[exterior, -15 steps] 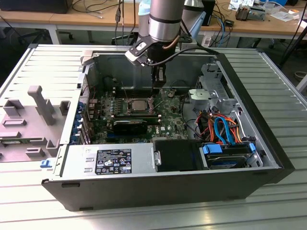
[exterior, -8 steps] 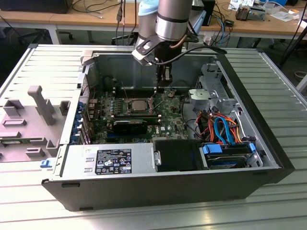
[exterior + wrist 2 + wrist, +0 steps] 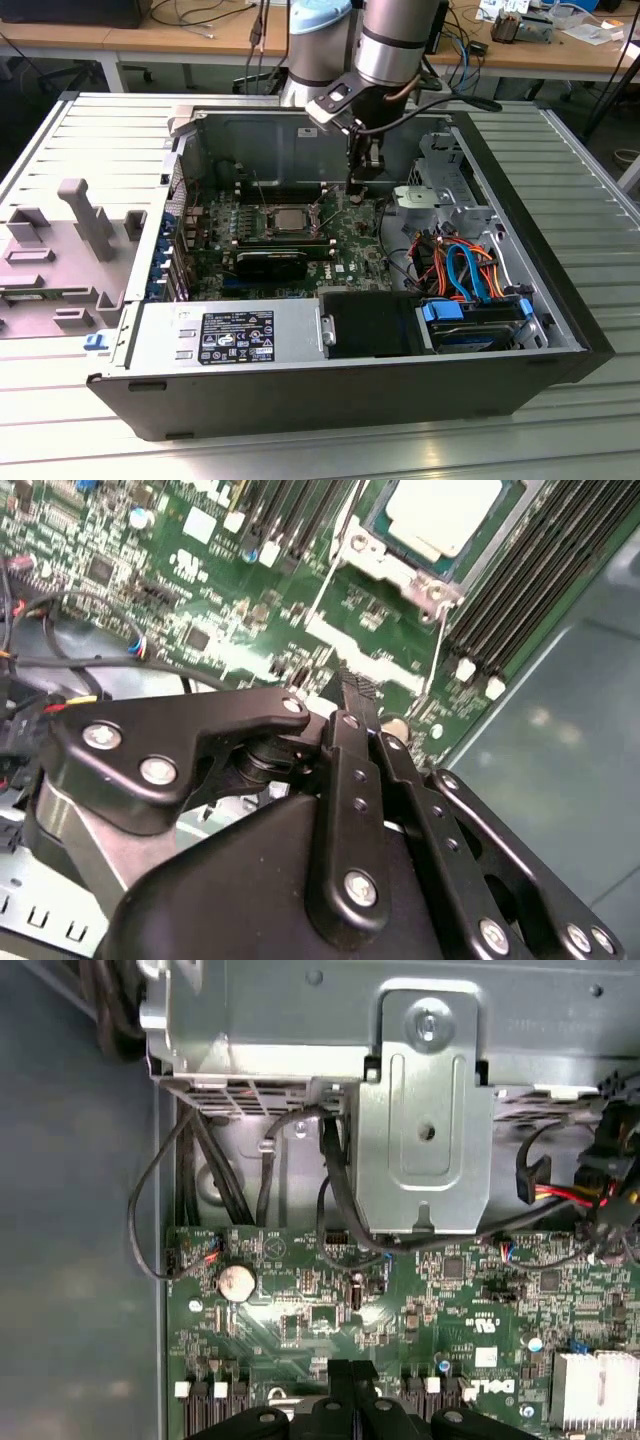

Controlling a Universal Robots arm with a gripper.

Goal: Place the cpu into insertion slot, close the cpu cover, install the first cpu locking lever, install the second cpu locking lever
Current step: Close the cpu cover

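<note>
In the exterior view the gripper [image 3: 357, 192] hangs inside the open computer case [image 3: 300, 400] on the counter [image 3: 590, 200], near the insertion slot [image 3: 262, 228], where the cpu [image 3: 288, 219] lies seated. In the second wrist view the cpu cover [image 3: 398, 568] frames the cpu, apparently shut, and two thin levers [image 3: 325, 580] look unlatched. So the lever step seems in hand, and it calls for fine aim at thin wire. The gripper is pressed together, pinching nothing. In the first wrist view its tip is cut off over the green board [image 3: 450, 1300].

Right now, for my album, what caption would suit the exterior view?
Robot arm's gripper hovers inside an open computer case, beside the seated cpu.
</note>
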